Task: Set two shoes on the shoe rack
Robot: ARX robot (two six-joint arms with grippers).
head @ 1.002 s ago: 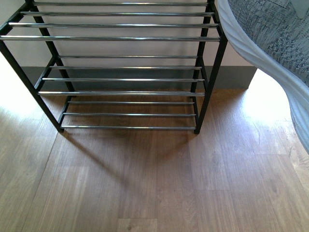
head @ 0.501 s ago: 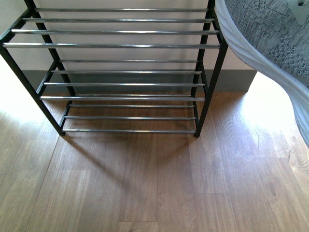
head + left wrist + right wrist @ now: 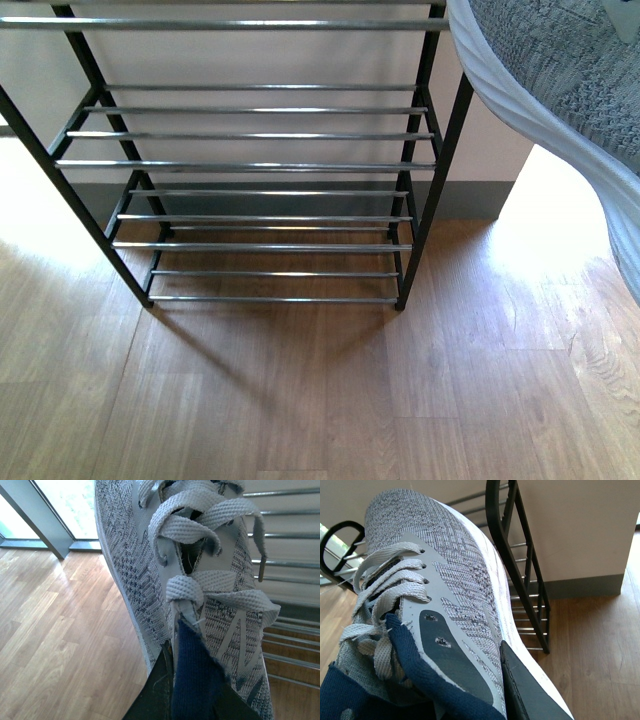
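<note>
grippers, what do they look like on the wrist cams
Only the jaws show. The left gripper has flat, matt black, tapered jaws. The right gripper shows one flat dark grey-black jaw. No cables, markings or arm links are visible.

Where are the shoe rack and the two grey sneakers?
shoe rack (image 3: 250, 164): front view, silver rod of a middle tier.
left-held sneaker (image 3: 200, 587): left wrist view, a lace crossing.
right-held sneaker (image 3: 455, 565): right wrist view, knit upper.

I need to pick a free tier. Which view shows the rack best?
The front view: the rack shows across its width, visible tiers bare. In the left wrist view a sneaker hides all but some rods; the right wrist view shows only parts of the end frames and some rods behind another sneaker.
</note>
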